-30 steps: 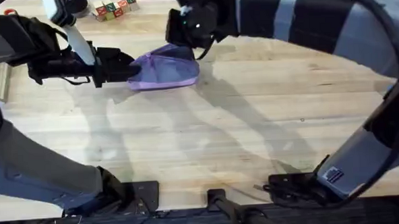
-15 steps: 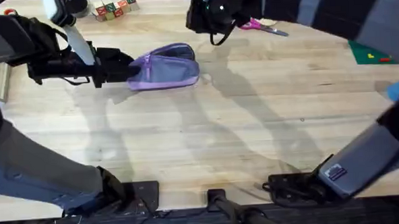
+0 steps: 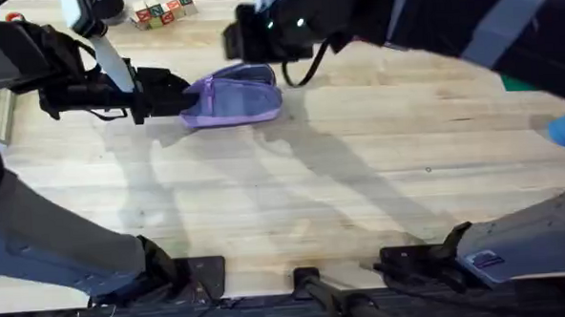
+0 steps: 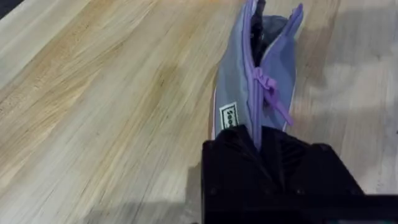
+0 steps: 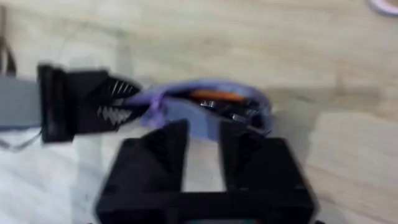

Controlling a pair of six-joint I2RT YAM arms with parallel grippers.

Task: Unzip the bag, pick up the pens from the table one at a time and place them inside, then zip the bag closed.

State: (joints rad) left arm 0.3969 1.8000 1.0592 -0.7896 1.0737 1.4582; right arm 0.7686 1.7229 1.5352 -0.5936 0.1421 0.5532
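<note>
Lavender fabric fills your left end effector (image 4: 258,146): it is clamped on one end of the bag (image 3: 234,97), which lies on the table (image 3: 360,174) stretching away from those fingers. Your right end effector (image 5: 202,146) hangs just above the bag's far end with its fingers apart, empty. Between them the bag gapes, with dark and orange items inside.

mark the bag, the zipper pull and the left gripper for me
bag (image 3: 237,98), overhead view, on the purple side panel.
zipper pull (image 4: 272,93), left wrist view, on the purple pull tab near the clamped end.
left gripper (image 3: 182,98), overhead view, at the fingertips shut on the bag's end.
</note>
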